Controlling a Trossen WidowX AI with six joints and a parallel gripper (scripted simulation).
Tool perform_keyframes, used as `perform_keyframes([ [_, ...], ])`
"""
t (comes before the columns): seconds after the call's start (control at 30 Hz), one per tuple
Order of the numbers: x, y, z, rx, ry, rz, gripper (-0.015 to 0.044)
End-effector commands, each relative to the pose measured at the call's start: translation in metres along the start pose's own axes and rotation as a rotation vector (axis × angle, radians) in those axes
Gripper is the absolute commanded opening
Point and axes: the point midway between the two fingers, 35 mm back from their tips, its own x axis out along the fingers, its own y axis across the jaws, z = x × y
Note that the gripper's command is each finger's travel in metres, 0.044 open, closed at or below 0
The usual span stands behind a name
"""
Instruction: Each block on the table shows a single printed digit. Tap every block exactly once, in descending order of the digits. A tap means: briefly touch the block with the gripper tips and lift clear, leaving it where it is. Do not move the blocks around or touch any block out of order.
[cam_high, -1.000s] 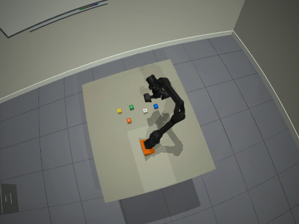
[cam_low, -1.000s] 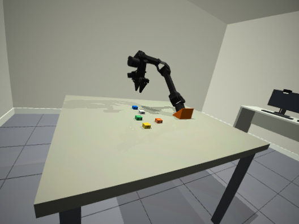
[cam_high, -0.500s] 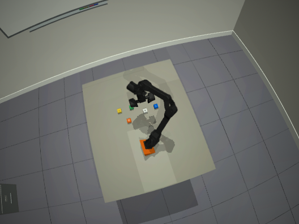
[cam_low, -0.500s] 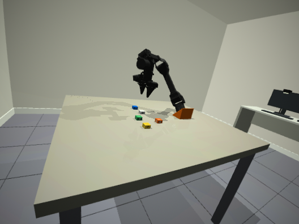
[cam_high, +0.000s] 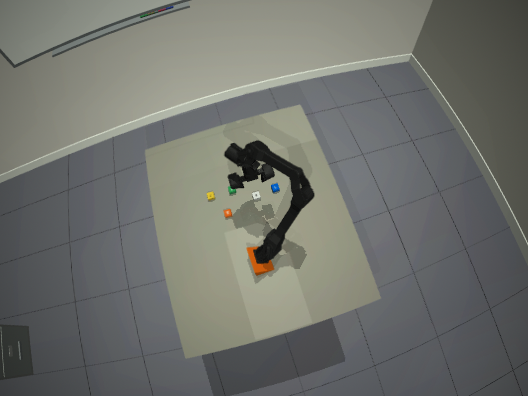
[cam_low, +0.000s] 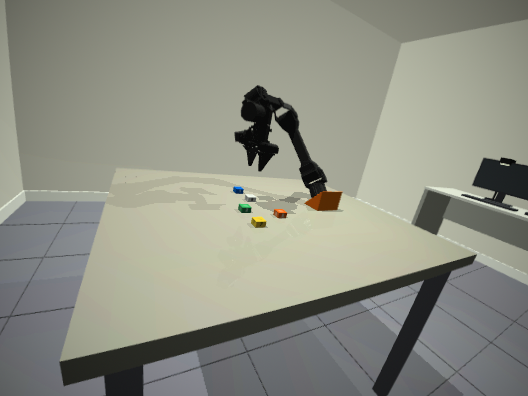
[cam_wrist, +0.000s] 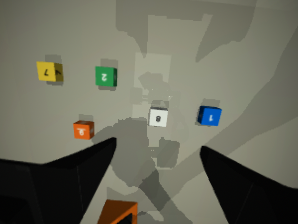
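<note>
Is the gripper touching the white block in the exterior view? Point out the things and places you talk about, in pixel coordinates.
No, the gripper (cam_high: 251, 176) (cam_low: 254, 168) (cam_wrist: 158, 146) hangs well above the white block (cam_high: 256, 195) (cam_low: 250, 198) (cam_wrist: 158, 117), with open space below its fingertips.

We bend our black arm (cam_high: 288, 165) (cam_low: 298, 142) up high and over. Our gripper (cam_high: 251, 181) (cam_low: 254, 168) (cam_wrist: 158, 146) points down in the air, its two fingers wide apart, with nothing between them.

Yellow block (cam_high: 210, 196) (cam_low: 258, 222) (cam_wrist: 48, 72) 7, green (cam_high: 232, 190) (cam_low: 244, 208) (cam_wrist: 105, 76) 2, blue (cam_high: 275, 188) (cam_low: 238, 190) (cam_wrist: 209, 116) 1
</note>
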Motion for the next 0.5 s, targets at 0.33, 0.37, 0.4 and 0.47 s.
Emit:
perform_keyframes([
  [0.33,-0.003,0.121,-0.034,0.002,0.001,0.017,0.0400],
  [0.37,-0.002,0.137,-0.043,0.003,0.001,0.014,0.0400],
  [0.4,-0.002,0.148,-0.050,0.004,0.001,0.011,0.0400],
  [0.47,-0.001,0.154,-0.054,0.005,0.001,0.009,0.0400],
])
